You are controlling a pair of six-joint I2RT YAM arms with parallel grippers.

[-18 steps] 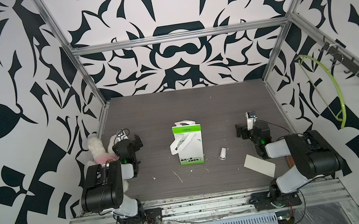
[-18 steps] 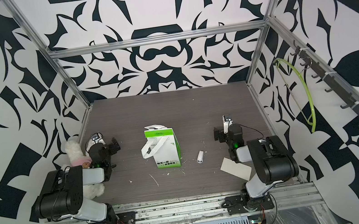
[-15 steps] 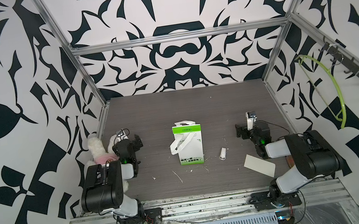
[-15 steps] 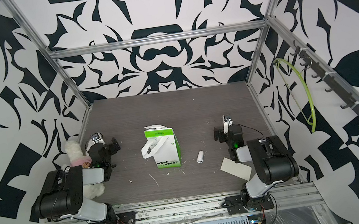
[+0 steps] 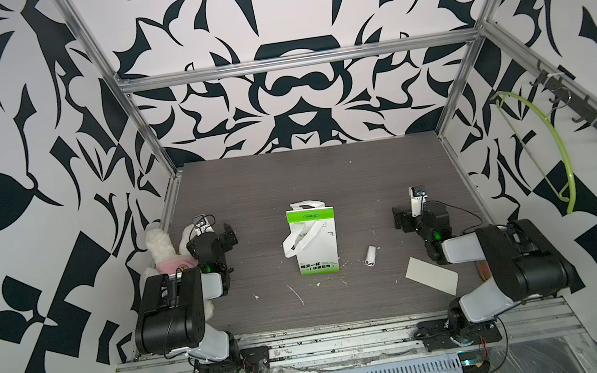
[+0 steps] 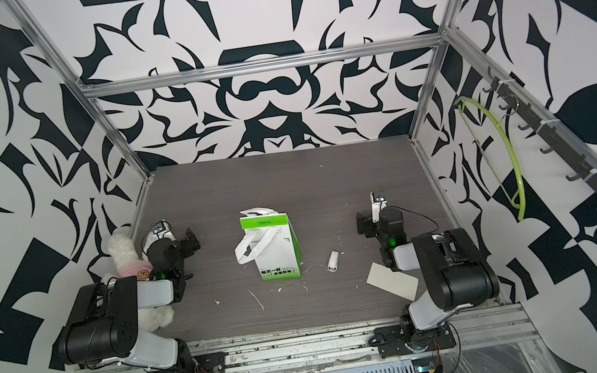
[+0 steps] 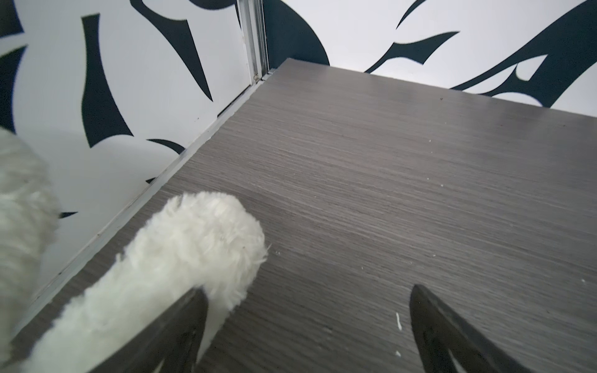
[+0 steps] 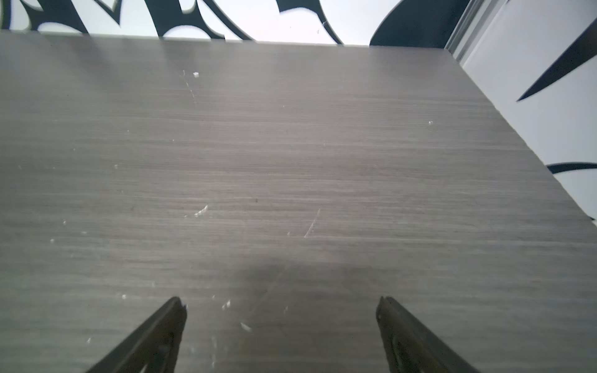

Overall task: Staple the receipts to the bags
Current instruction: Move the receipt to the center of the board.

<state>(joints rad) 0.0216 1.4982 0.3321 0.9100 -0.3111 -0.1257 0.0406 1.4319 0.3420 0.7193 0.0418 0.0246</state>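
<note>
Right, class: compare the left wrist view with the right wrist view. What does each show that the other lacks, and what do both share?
Only the left wrist view: a fluffy white plush toy, one limb beside a jaw. Only the right wrist view: a thin pale scratch mark. Both: the dark grey wood-grain tabletop, black-and-white patterned walls, small white scraps, and two dark jaws standing wide apart with nothing between them.

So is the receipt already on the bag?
No, the receipt lies flat on the table, apart from the standing bag, with the stapler between them.
</note>
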